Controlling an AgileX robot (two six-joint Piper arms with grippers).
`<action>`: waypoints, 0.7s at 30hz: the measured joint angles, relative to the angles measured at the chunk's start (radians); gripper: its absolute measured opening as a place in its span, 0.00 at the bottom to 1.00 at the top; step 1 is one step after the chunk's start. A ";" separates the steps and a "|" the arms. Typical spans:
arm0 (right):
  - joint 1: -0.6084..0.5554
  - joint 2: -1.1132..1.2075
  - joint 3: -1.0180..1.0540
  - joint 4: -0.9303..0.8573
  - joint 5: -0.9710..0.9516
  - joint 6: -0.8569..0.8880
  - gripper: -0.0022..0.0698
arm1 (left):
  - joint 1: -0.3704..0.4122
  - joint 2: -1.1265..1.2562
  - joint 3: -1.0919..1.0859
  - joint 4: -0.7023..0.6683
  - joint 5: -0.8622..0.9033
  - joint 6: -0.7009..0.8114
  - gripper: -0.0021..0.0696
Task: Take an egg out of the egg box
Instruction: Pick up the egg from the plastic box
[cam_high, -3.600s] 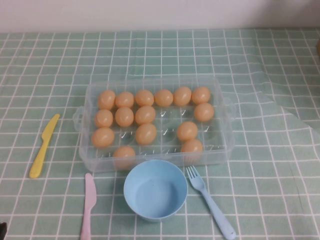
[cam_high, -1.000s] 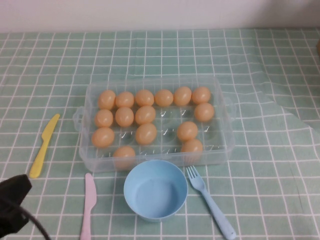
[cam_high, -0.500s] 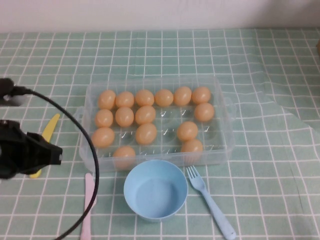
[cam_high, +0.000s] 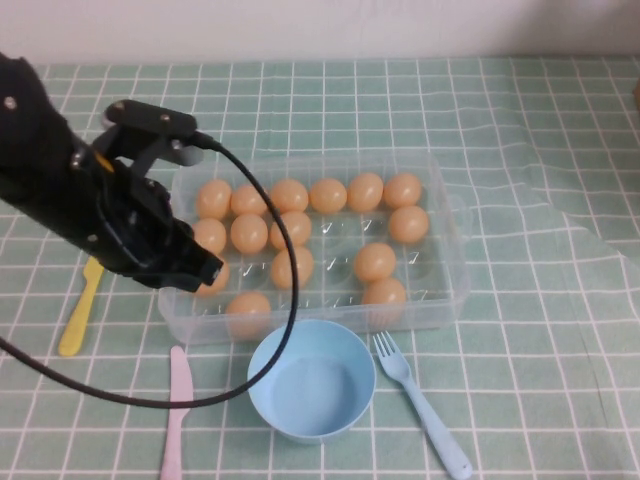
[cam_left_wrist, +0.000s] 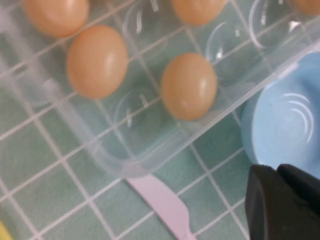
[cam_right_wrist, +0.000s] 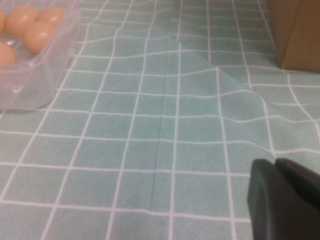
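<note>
The clear plastic egg box (cam_high: 452, 262) stands mid-table and holds several orange-tan eggs (cam_high: 374, 262) in its cups. My left gripper (cam_high: 205, 271) hangs over the box's front left corner, partly covering an egg there. In the left wrist view the gripper (cam_left_wrist: 277, 170) shows its fingers together and empty, with several eggs (cam_left_wrist: 189, 85) and the box corner (cam_left_wrist: 117, 160) beyond it. My right gripper (cam_right_wrist: 275, 162) is out of the high view; in the right wrist view it is shut and empty over the cloth, with the box's end (cam_right_wrist: 30, 85) far off.
A light-blue bowl (cam_high: 311, 380) stands just in front of the box. A pink knife (cam_high: 178, 410) lies left of the bowl, a yellow knife (cam_high: 80, 310) further left, a blue fork (cam_high: 425, 405) to the right. A cardboard box (cam_right_wrist: 295, 30) stands beyond the right gripper.
My left arm came in from the front left corner, rose and swung right; its gripper now hangs over the box's front left corner. Eggs, bowl and cutlery have not moved.
</note>
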 joint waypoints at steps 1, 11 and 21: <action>0.000 0.000 0.000 0.000 0.000 0.000 0.01 | -0.019 0.018 -0.019 0.007 0.008 -0.002 0.02; 0.000 0.000 0.000 0.000 0.000 0.000 0.01 | -0.117 0.121 -0.120 0.045 0.051 0.045 0.02; 0.000 0.000 0.000 0.000 0.000 0.000 0.01 | -0.148 0.234 -0.251 0.073 0.088 0.036 0.02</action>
